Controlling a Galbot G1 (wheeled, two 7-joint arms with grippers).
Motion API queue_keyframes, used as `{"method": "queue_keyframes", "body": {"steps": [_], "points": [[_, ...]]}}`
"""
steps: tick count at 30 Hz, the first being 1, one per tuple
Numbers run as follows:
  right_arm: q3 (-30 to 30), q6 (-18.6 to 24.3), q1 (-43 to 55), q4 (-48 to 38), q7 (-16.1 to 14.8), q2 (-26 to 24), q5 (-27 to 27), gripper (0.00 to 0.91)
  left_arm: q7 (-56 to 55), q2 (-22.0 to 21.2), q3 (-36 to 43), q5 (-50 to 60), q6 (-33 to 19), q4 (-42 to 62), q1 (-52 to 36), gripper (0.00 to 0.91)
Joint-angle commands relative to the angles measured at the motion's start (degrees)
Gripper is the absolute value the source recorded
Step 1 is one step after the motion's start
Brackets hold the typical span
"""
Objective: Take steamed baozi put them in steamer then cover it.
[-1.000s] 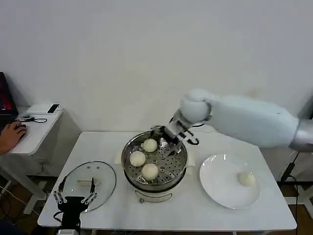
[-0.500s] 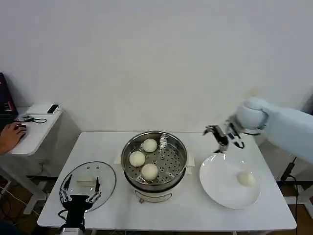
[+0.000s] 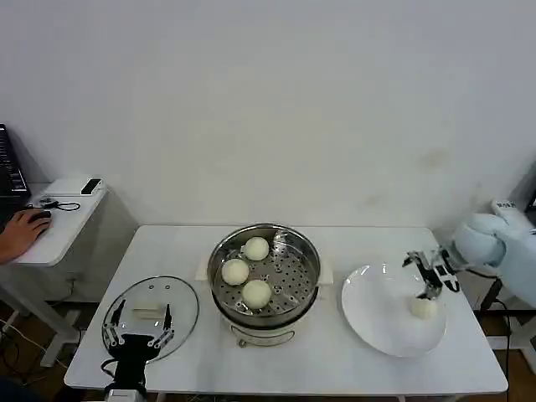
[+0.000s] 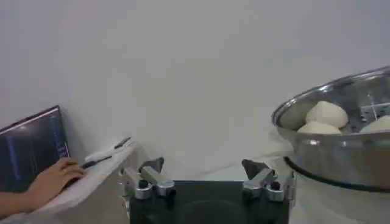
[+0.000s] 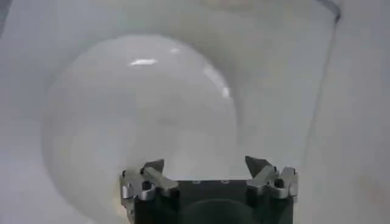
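Your right gripper has swung away from the steamer to the plate.
It hangs just above the last baozi, fingers spread wide, holding nothing. Three baozi sit in the steamer. Your left gripper waits open over the cover, near the table's front edge.

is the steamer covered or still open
Open. The steamer has no lid on; three baozi show inside, and the glass cover lies on the table beside it.
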Motion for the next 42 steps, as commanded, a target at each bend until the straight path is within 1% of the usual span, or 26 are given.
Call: {"method": "queue_keyframes", "body": {"steps": [1,2,12,14,24,25,26,28,36,37,39,41,42], "points": [[9.7,-1.0,-13.6,-2.6,-0.1,-2.0,-3.5,0.907,0.0,0.0,0.1,0.1,0.0,0.3,0.1,0.907],[10.7,-1.1,-14.8,-2.9,-0.3,-1.4,-4.1,0.907,0.0,0.0,0.1,0.1,0.0,0.4,0.0,0.907],[12.6,-1.2,-15.7,-7.3,0.2,1.5,-6.1,0.907,0.0,-0.3,0.0,0.1,0.1,1.3,-0.4,0.907],[12.7,-1.0,-15.7,-8.2,0.3,2.3,-7.0,0.907,0.0,-0.3,0.0,0.1,0.1,1.5,-0.5,0.907],[12.8,-0.9,-15.5,-11.0,0.7,5.5,-8.0,0.897,0.1,-0.3,-0.1,0.1,0.4,1.9,-1.1,0.907],[12.8,-1.0,-15.4,-11.3,0.9,5.7,-7.8,0.877,0.1,-0.3,-0.1,0.1,0.4,1.9,-1.1,0.907],[12.8,-1.1,-15.4,-11.4,0.9,5.8,-7.8,0.877,0.1,-0.4,-0.1,0.1,0.4,2.0,-1.1,0.907],[12.8,-1.3,-15.4,-11.5,0.9,6.1,-7.8,0.826,0.1,-0.4,-0.1,0.1,0.4,2.0,-1.2,0.907],[12.4,-2.2,-15.3,-11.0,0.4,6.1,-7.9,0.746,0.1,-0.5,0.0,0.1,0.4,1.9,-1.2,0.907],[12.4,-2.4,-15.3,-11.0,0.3,6.1,-7.9,0.715,0.1,-0.5,0.0,0.1,0.4,1.9,-1.1,0.907],[12.4,-2.5,-15.2,-10.8,0.0,6.0,-7.9,0.705,0.1,-0.6,0.0,0.1,0.3,1.7,-1.0,0.907],[12.2,-2.8,-14.9,-10.7,-0.2,6.0,-7.7,0.655,0.0,-0.6,-0.1,0.1,0.3,1.5,-0.9,0.907],[12.1,-2.8,-14.7,-10.6,-0.3,5.9,-7.7,0.655,0.0,-0.6,0.0,0.1,0.3,1.4,-0.8,0.907]]}}
